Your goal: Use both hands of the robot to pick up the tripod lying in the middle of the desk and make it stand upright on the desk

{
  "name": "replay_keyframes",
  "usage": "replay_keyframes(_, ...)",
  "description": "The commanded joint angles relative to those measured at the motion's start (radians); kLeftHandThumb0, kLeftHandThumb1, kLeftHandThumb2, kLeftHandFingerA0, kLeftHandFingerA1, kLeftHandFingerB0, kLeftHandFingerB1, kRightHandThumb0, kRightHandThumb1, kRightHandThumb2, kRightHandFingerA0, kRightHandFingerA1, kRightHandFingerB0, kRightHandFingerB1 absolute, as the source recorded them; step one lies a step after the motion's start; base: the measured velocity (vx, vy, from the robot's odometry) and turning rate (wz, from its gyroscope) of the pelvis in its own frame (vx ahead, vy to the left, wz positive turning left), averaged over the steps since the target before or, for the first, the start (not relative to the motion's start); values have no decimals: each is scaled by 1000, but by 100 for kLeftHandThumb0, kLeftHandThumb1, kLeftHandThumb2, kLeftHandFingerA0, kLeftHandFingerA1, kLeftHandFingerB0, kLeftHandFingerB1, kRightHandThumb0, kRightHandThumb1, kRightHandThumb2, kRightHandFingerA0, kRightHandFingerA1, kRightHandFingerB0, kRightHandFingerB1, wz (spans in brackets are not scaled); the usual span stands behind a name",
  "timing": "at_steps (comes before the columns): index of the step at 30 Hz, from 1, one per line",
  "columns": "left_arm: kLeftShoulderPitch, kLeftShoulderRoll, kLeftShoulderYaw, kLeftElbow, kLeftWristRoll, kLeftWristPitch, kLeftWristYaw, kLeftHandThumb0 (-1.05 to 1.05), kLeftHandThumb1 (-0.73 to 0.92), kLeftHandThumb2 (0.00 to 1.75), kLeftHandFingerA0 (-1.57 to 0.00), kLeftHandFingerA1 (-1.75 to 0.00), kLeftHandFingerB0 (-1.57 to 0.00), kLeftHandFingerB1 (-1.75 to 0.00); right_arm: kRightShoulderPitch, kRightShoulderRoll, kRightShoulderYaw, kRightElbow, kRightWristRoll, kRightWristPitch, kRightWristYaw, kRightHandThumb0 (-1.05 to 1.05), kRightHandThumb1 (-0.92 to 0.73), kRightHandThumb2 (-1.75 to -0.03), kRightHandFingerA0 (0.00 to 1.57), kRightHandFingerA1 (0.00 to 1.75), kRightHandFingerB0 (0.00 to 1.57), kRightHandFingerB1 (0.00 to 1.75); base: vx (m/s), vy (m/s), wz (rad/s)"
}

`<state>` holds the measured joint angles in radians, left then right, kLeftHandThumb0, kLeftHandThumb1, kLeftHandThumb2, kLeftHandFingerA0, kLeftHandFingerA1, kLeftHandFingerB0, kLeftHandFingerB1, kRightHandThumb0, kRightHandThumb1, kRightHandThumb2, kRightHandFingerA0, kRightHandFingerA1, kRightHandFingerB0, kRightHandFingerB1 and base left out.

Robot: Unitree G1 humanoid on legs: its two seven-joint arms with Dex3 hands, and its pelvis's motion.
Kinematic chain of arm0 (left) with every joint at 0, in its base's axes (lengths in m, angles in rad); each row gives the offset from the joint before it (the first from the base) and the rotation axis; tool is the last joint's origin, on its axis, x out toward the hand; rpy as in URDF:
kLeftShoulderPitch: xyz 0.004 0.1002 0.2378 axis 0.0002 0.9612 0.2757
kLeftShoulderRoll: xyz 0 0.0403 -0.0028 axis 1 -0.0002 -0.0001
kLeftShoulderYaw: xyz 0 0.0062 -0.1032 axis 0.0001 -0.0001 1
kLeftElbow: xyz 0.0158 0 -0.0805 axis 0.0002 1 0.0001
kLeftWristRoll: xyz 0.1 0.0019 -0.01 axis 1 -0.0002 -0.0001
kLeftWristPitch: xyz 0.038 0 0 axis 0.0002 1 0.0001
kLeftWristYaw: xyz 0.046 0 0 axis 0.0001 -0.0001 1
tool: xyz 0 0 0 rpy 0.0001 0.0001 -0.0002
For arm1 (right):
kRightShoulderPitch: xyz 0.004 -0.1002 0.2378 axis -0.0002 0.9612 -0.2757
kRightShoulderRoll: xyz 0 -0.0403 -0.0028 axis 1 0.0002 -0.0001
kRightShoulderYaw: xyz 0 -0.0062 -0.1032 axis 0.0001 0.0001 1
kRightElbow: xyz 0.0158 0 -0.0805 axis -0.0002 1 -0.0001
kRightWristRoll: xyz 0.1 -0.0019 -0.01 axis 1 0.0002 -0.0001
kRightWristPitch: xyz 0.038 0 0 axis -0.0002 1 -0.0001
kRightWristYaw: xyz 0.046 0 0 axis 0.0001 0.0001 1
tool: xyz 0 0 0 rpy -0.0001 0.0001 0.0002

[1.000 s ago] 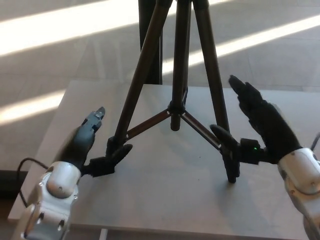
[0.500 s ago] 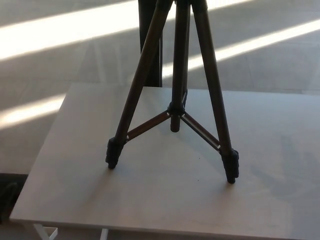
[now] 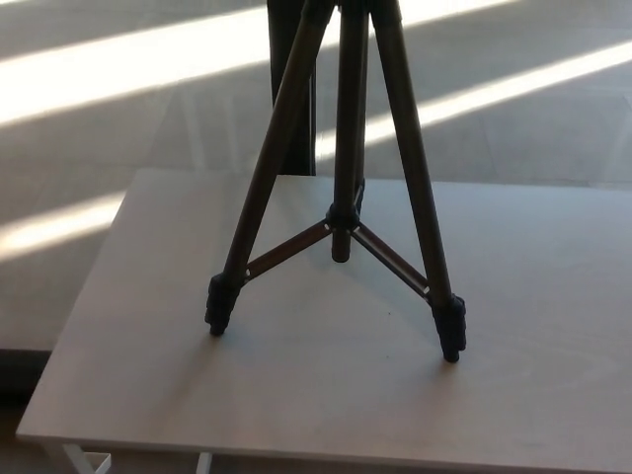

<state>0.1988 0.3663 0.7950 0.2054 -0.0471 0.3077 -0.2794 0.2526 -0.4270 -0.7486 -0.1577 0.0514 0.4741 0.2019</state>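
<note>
Both my hands gone from view since a second ago, tripod (image 3: 341, 212) standing upright mid-desk (image 3: 533, 395), long axis vertical, head pointing up out of frame, feet splayed.

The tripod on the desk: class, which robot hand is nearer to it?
Neither left nor right: no robot hand is in view. The tripod stands upright on the desk with nothing touching it.

dark metal tripod (image 3: 341, 212): head and upper legs cut off by top edge, rear leg mostly hidden behind centre column; pale grey desk (image 3: 553, 326) clipped right and bottom
</note>
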Motion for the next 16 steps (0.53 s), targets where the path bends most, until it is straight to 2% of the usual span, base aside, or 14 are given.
replay_keyframes(1,89,79,417,907,-360,-228,160,-105,65,100,0,-24,0,-14,-24,-43,-534,861,296,-330,-344,-105,-63,-98,0,26,0,12,0,0,0)
replay_keyframes(3,123,55,365,898,-307,-194,158,-105,64,95,0,-27,0,-11,-29,-49,-545,917,326,-325,-317,-102,-63,-99,0,29,0,14,0,0,0)
replay_keyframes(4,221,-23,310,664,-239,-63,118,-85,59,98,0,-51,0,-40,-35,-48,-529,960,323,-304,-320,-80,-70,-80,0,0,0,0,0,0,0)
replay_keyframes(5,309,-108,285,457,-212,21,78,-74,86,68,0,-22,0,-11,-36,-49,-523,994,325,-287,-319,-78,-71,-80,0,0,0,0,0,0,0)
replay_keyframes(6,327,-133,279,409,-213,34,68,-74,86,68,0,-22,0,-11,-33,-55,-528,1004,330,-284,-317,-78,-71,-80,0,0,0,0,0,0,0)
replay_keyframes(7,325,-140,285,404,-227,38,62,-78,82,86,0,-32,0,-24,-32,-45,-520,1010,324,-292,-318,-100,-64,-91,0,22,0,0,0,0,0)
replay_keyframes(8,250,-103,328,543,-258,5,143,-70,83,64,0,-60,0,-55,-14,-7,-507,992,329,-293,-267,-75,-75,-63,0,0,0,0,0,0,0)
replay_keyframes(9,204,-91,367,613,-304,-19,166,-69,77,64,0,-52,0,-52,-9,-6,-504,1004,337,-305,-221,-74,-67,-79,0,0,0,3,0,0,0)
replay_keyframes(10,188,-78,373,663,-319,-47,146,-68,76,64,0,-45,0,-54,-15,-2,-520,1018,363,-319,-190,-88,-54,-89,0,25,0,9,0,0,0)
replay_keyframes(11,172,-61,372,715,-321,-72,137,-65,78,63,0,-57,0,-59,-18,-4,-518,1036,367,-336,-168,-93,-56,-90,0,20,0,3,0,0,0)
replay_keyframes(12,156,-42,369,763,-318,-92,139,-65,78,63,0,-57,0,-59,-17,-7,-506,1052,357,-352,-154,-93,-56,-90,0,20,0,3,0,0,0)
replay_keyframes(13,145,-23,348,814,-299,-115,131,-67,52,95,-5,-61,-1,-53,-10,5,-490,1032,343,-351,-143,-96,-57,-93,0,20,0,4,0,0,0)
replay_keyframes(14,132,3,301,882,-255,-149,113,-68,76,62,-11,-71,-3,-53,12,35,-471,982,335,-333,-98,-91,-54,-93,0,24,1,8,0,0,0)
replay_keyframes(16,132,6,294,887,-248,-152,108,-68,76,62,-11,-71,-3,-53,15,37,-474,983,340,-331,-83,-91,-54,-93,0,24,1,8,0,0,0)
